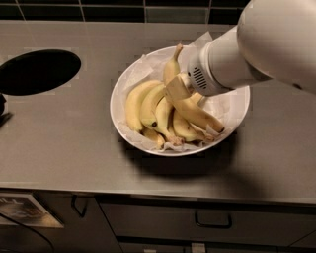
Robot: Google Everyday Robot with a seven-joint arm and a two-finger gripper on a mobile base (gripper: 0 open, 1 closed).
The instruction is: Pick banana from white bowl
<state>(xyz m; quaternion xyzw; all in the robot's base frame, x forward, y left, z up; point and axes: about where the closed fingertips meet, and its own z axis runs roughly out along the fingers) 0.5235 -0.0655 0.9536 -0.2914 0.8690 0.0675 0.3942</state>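
White bowl (124, 84) lined with crinkled paper, paler bananas (140, 106) bunched at its left, long curved banana (196, 114) across its middle, gripper (177, 89) touching that banana's upper end, jaws closed on it.

Above white bowl (117, 106): blocked over the middle and right by the gripper (177, 90) and thick white arm (261, 44) slanting in from the upper right.
Inside white bowl: crowded by banana pile (158, 112); crinkled paper (231, 106) bare at the right.
Left of white bowl: open countertop (74, 138), broken by dark round hole (39, 71) well apart.
Behind white bowl: narrow counter strip, closed off by tiled wall (113, 10).
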